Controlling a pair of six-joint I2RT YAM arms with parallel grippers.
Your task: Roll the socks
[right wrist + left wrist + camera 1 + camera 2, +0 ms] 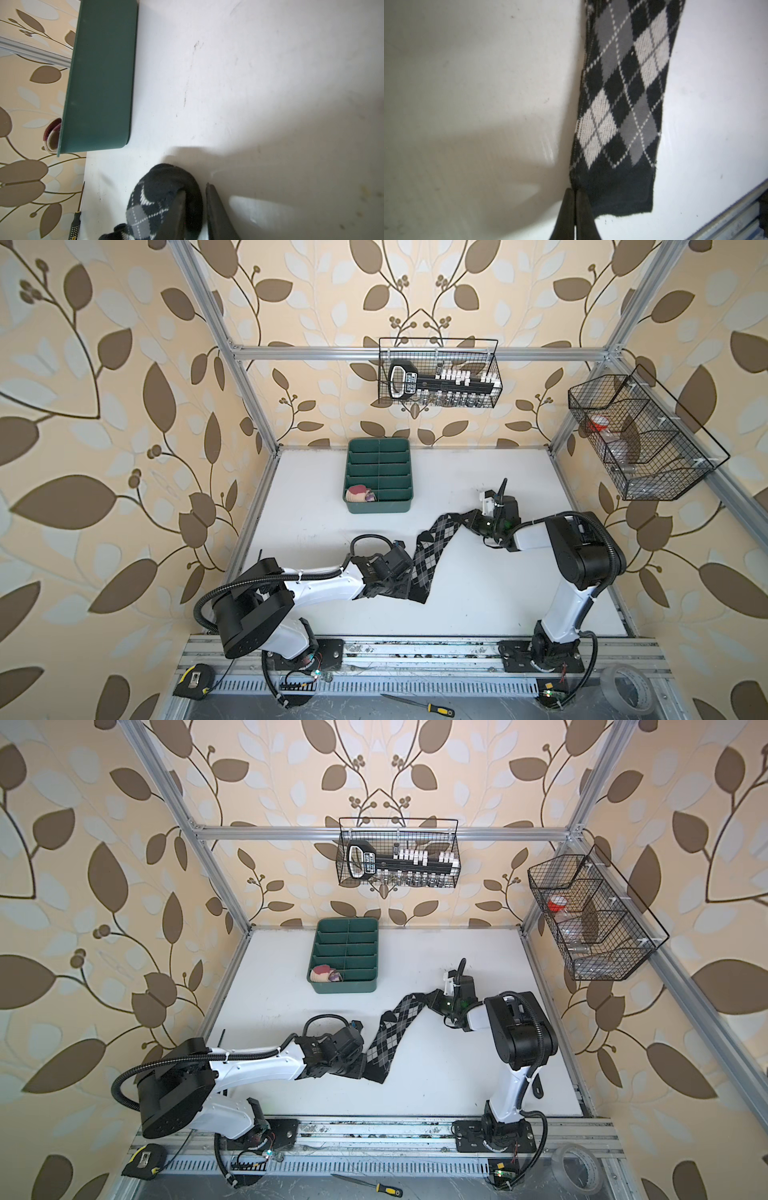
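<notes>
Socks, two in all: a long black, grey and white argyle sock (428,556) stretched over the white tabletop (478,605), and a beige sock (360,493) with maroon and purple, rolled up inside a green tray (380,508).

Nearest, on the metal rail in front of the tabletop, lie one tape measure (194,680), one yellow-handled screwdriver (417,701) and one roll of clear tape (627,691).

Next is my left hand (575,190). Its fingers (565,214) are pressed fully together on one corner of the plain black cuff, the argyle sock's near end. From there the sock runs away and to the right, with one bend partway.

At its far end, my right hand (196,188) is closed to a narrow gap on the black toe, which bulges between its two fingers (218,214).

Farther back and to the left stands the single tray, two columns of five compartments. The beige sock fills the nearest left one. Bare tabletop separates the tray from the argyle sock.

Farthest, two black wire baskets hang from the frame, one at the back (438,373) and one on the right (640,439).

Wide bare tabletop lies right of the cuff and along the near edge. Aluminium rails border the sides.
</notes>
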